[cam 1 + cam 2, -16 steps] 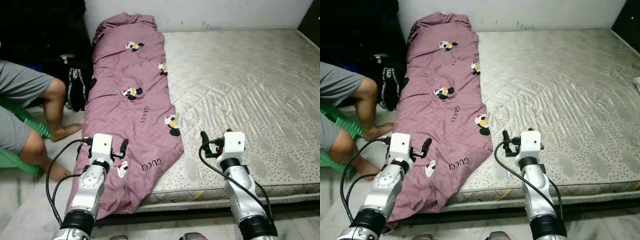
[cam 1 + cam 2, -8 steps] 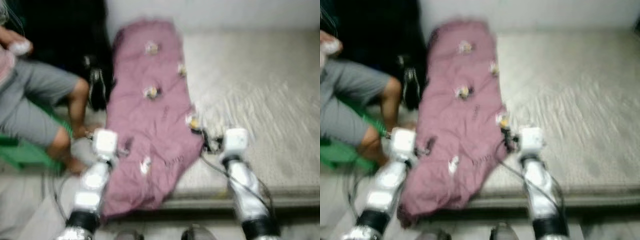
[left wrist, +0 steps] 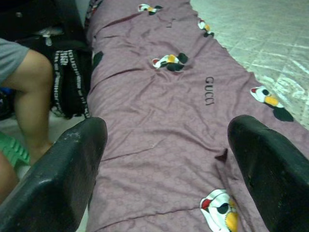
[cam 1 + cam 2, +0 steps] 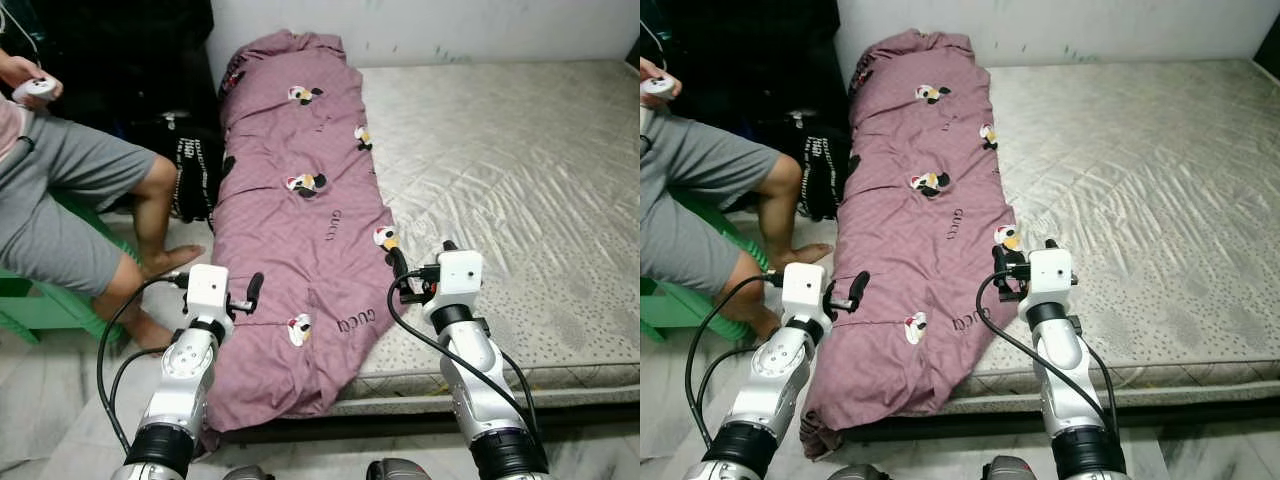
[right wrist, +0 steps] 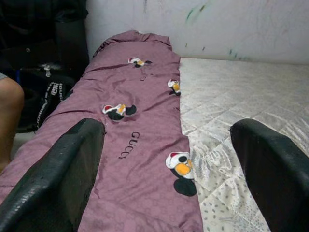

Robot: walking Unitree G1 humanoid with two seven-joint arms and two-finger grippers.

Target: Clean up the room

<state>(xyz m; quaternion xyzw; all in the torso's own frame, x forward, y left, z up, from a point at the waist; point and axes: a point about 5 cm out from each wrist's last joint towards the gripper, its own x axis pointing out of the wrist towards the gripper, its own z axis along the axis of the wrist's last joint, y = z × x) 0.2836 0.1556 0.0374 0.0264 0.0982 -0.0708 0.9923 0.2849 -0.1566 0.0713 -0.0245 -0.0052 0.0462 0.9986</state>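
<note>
Purple blanket (image 4: 300, 230) overhanging mattress (image 4: 520, 190) edge, open hands (image 3: 164, 174) (image 5: 169, 179) above

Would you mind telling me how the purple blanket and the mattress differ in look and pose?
The purple blanket carries cartoon prints and lettering; the mattress is pale grey and quilted. The blanket drapes over the near edge toward the floor; the mattress lies flat. Both grippers, left and right, are open.

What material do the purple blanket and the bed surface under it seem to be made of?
The purple blanket looks like soft, matte woven fabric, perhaps cotton: it creases, drapes over the bed edge, and carries printed cartoon figures and lettering. The mattress surface looks like a satiny quilted textile: it shows a slight sheen and stitched diamond lines. Neither fibre can be confirmed from the look alone.
</note>
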